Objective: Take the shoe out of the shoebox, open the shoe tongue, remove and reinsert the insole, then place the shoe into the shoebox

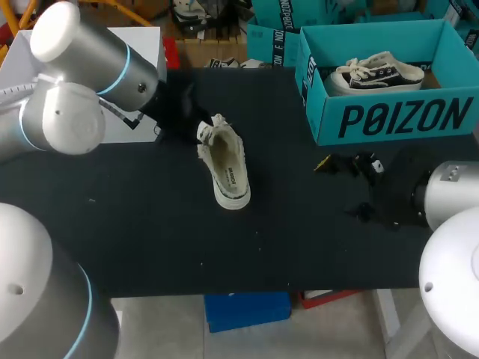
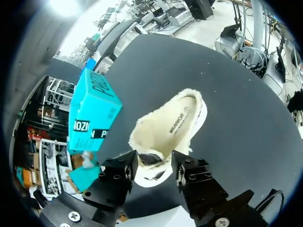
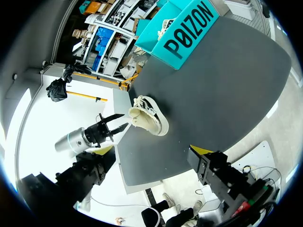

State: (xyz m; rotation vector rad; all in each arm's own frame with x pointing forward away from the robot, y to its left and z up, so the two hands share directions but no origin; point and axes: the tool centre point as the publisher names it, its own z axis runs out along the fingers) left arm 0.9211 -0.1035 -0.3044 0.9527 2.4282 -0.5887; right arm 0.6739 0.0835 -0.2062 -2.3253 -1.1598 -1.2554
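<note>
right gripper (image 1: 350, 164): near the box, well off the shoe, can't tell its state
shoe (image 1: 227, 168): out on the black table (image 1: 150, 239), fuzzy cream lining, rubbery white sole
left gripper (image 2: 155, 161): spread, straddling the shoe's end
risk: light shoe probably skids or tips if one finger lands first
shoebox (image 1: 404, 120): stiff teal card, second shoe (image 1: 378, 73) inside

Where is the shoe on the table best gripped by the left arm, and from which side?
Probably grip the shoe across its narrow end nearest the left gripper, coming in from the left arm's own side. It stands sole down with the opening up, and that end points at the gripper.
</note>
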